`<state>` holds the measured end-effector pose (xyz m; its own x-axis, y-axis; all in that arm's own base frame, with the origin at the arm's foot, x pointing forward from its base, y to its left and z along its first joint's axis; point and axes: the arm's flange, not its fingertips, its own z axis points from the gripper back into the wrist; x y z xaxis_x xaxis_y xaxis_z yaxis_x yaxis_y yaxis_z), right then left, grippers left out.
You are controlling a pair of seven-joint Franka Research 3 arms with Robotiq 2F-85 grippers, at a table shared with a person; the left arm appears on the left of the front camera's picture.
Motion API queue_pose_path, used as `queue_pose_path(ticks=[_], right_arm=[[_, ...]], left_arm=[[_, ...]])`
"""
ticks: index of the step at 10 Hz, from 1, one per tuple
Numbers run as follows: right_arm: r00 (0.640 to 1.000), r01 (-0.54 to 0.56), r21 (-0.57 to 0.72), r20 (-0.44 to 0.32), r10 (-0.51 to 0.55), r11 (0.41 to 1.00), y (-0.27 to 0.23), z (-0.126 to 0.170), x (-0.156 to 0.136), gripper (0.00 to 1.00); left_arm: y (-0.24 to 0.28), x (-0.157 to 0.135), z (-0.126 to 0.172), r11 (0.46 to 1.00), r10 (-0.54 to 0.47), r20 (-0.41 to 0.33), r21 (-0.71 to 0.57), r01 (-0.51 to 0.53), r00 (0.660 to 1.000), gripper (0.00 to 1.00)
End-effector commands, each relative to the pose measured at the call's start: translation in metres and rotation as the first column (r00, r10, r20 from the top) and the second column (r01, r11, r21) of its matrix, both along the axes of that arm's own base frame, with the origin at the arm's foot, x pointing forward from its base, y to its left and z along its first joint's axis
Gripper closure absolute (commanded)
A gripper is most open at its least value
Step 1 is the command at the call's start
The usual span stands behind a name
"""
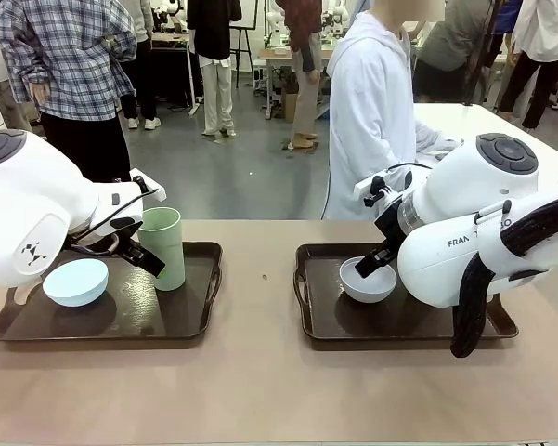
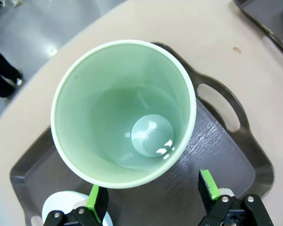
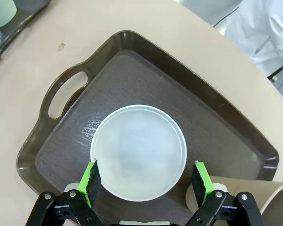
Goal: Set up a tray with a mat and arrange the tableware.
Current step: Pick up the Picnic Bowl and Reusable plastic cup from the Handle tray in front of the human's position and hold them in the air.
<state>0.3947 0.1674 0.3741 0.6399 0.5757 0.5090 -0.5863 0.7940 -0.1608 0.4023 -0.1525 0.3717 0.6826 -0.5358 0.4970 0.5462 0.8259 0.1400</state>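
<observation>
Two dark brown trays lie on the table. On the left tray (image 1: 121, 318) stand a pale blue bowl (image 1: 75, 282) and an upright light green tumbler (image 1: 162, 246). My left gripper (image 1: 147, 259) is open right beside the tumbler. From above, the green tumbler (image 2: 125, 113) sits just ahead of the open left gripper (image 2: 152, 190). The right tray (image 1: 427, 321) carries a greyish white bowl (image 1: 368, 281). My right gripper (image 1: 376, 261) hangs open over it, and its green pads flank the bowl (image 3: 139, 150) without touching. A tan tumbler (image 3: 268, 200) shows partly beside the right gripper (image 3: 146, 179). The mat is out of view.
A person in a white coat (image 1: 371, 111) stands at the far side of the table, behind the right tray. Bare tabletop (image 1: 260, 279) separates the two trays, with a small dark speck on it. Other people stand farther back in the room.
</observation>
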Motion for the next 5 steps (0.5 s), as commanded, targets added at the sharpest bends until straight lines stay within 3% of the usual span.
queue_pose_path(ticks=[1, 4, 5], right_arm=[[1.000, 0.000, 0.001, 0.000, 0.000, 1.000, 0.000, 0.000, 0.000, 0.00], [1.000, 0.000, 0.000, 0.000, 0.000, 1.000, 0.000, 0.000, 0.000, 0.00], [0.996, 0.063, -0.029, -0.061, -0.064, 0.998, 0.010, 0.009, -0.015, 0.00]], left_arm=[[0.001, 0.000, 0.000, 1.000, 0.003, -0.001, -0.002, -0.003, 1.000, 0.00], [0.000, 0.000, 0.000, 1.000, 0.000, 0.000, 0.000, 0.000, 1.000, 0.00], [-0.003, -0.015, 0.007, 0.998, 0.067, -0.024, 0.022, -0.067, 0.997, 0.00]])
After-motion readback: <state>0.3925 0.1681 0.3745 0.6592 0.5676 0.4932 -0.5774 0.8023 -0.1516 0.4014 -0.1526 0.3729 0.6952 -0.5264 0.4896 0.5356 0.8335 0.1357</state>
